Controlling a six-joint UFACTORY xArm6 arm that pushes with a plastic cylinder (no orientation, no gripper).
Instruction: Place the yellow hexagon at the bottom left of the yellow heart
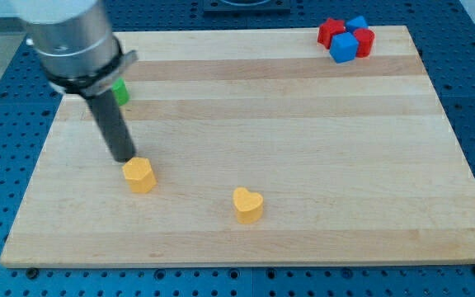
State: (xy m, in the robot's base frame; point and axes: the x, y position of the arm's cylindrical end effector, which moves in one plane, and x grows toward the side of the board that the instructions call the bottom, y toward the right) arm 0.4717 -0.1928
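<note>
The yellow hexagon (139,175) lies on the wooden board (287,124) at the lower left of the view. The yellow heart (247,205) lies to its right and a little lower, well apart from it. My tip (125,158) rests just at the hexagon's upper left edge, touching it or nearly so. The dark rod rises from there up and to the left into the grey arm body at the view's top left.
A green block (120,91) sits at the left, partly hidden behind the arm. A cluster of red blocks (330,32) and blue blocks (344,47) sits at the board's top right corner. A blue perforated table surrounds the board.
</note>
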